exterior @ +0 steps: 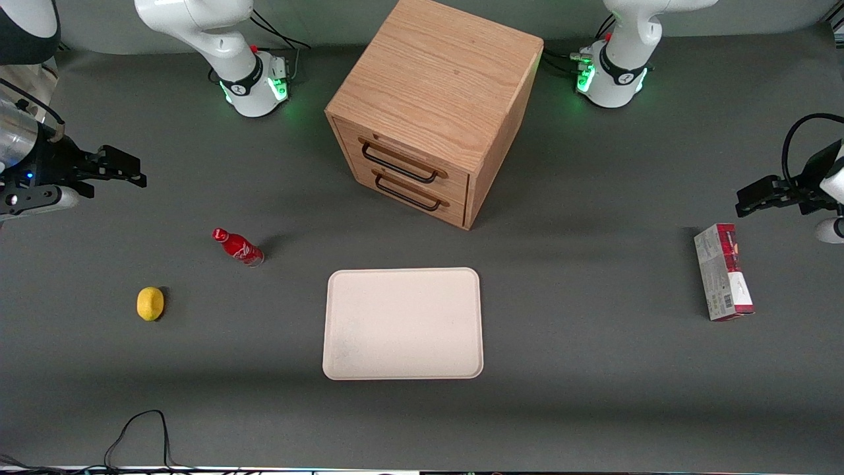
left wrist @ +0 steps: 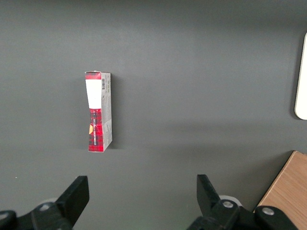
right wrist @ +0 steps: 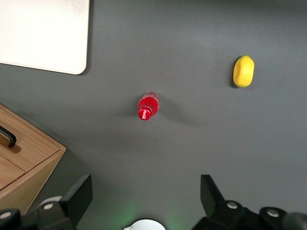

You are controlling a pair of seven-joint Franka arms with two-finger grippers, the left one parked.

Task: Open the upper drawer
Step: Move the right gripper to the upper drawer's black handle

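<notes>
**A:** So the oak cabinet (exterior: 435, 105) is the big thing here, sitting well away from the gripper (exterior: 125, 170), farther toward the parked arm's end of the table. The upper drawer (exterior: 412, 160) is the higher of its two fronts and it's fully shut. How do you reckon it'll handle?

**B:** Stiff wood, probably slides straight out with a bit of drag — my guess only. I'd grab the black wire handle (exterior: 399, 165) at mid-bar; it's thin and rigid, so the fingers should close around it without slipping. Don't hit the lower drawer (exterior: 422, 192), same handle.

**A:** And the arm?

**B:** It's out at its own end of the table, held above the surface, gripper empty with fingers spread wide apart. The wrist camera looks down on a red bottle (right wrist: 148, 106) nearly below the gripper, with a lemon (right wrist: 243, 71) a bit further off. The white tray (exterior: 403, 323) lies between those and the parked arm's end, nearer the front camera than the cabinet. Nothing touched yet.
</notes>
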